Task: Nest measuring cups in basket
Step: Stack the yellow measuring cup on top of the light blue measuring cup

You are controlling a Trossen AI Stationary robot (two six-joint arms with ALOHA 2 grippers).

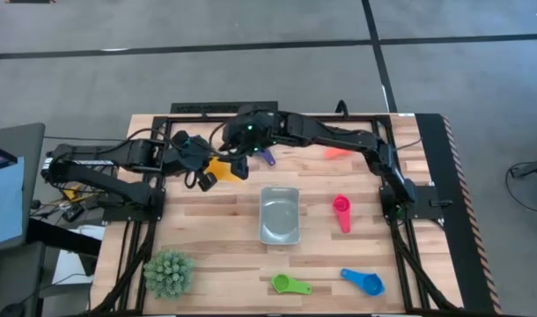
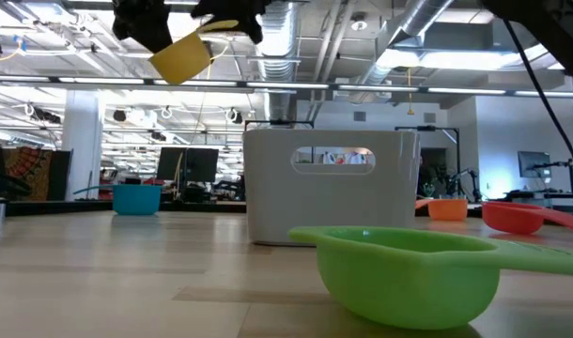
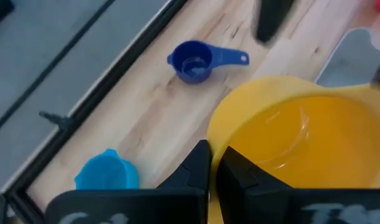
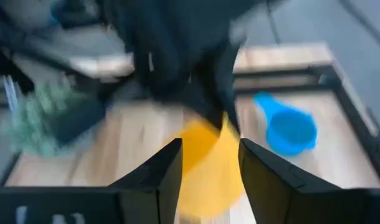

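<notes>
My left gripper holds a yellow measuring cup in the air at the table's far left, shut on it. My right gripper is open and reaches in from the right, one finger on either side of the cup's handle end. The pale grey basket stands mid-table. Resting on their bowls are a purple-blue cup, a pink one, an orange one, a green one and a blue one. My left gripper holds the yellow cup by its bowl wall, on the side away from the handle, one finger inside the bowl and one outside. The cup is lifted clear of the table and tilted. My right gripper: I cannot tell whether its fingers touch the cup.
A spiky green plant ball sits at the near left corner. A light blue cup lies by the black frame rail along the table's far edge. Bare wood lies between the basket and the near cups.
</notes>
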